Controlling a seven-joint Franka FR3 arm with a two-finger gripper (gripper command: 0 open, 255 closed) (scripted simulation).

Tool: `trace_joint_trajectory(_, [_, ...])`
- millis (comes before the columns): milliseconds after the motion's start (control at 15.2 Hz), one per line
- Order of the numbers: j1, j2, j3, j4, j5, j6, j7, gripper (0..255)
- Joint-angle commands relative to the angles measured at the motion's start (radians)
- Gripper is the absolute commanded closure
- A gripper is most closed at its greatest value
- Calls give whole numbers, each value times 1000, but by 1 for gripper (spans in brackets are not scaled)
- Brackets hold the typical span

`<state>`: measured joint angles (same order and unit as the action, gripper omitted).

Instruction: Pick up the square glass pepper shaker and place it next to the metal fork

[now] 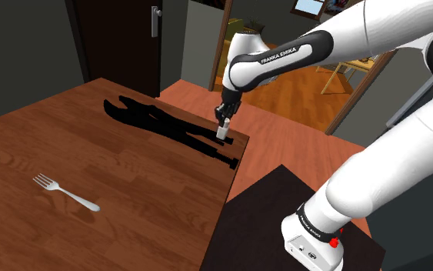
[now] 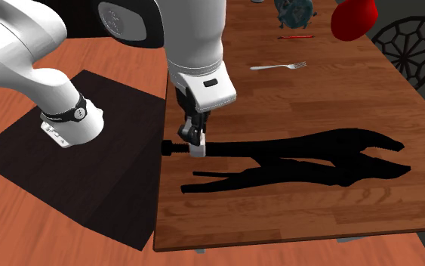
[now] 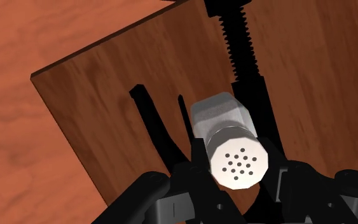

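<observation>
Open tabletop [image 1: 130,181] between flat black pliers [image 1: 168,127] and fork [image 1: 64,191], unobstructed.

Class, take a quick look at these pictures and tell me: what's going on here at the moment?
The white arm's black gripper is clasping a small pale pepper shaker with a holed cap, near a corner of the wooden table, right beside big black locking pliers. Whether the shaker is off the table cannot be told. The fork lies well apart, farther along the table, so the shaker is not yet next to it.
</observation>
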<state>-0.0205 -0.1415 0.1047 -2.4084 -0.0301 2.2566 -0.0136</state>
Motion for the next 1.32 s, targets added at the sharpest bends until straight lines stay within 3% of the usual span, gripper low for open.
trace_joint_trajectory(0, [0, -15, -1, 13, 3, -28, -3, 255])
trace_joint_trajectory(858, [2, -91, -4, 110, 13, -201, -15, 255])
trace_joint_trajectory(1254, [64, -26, 88, 183, 26, -212, 133, 255])
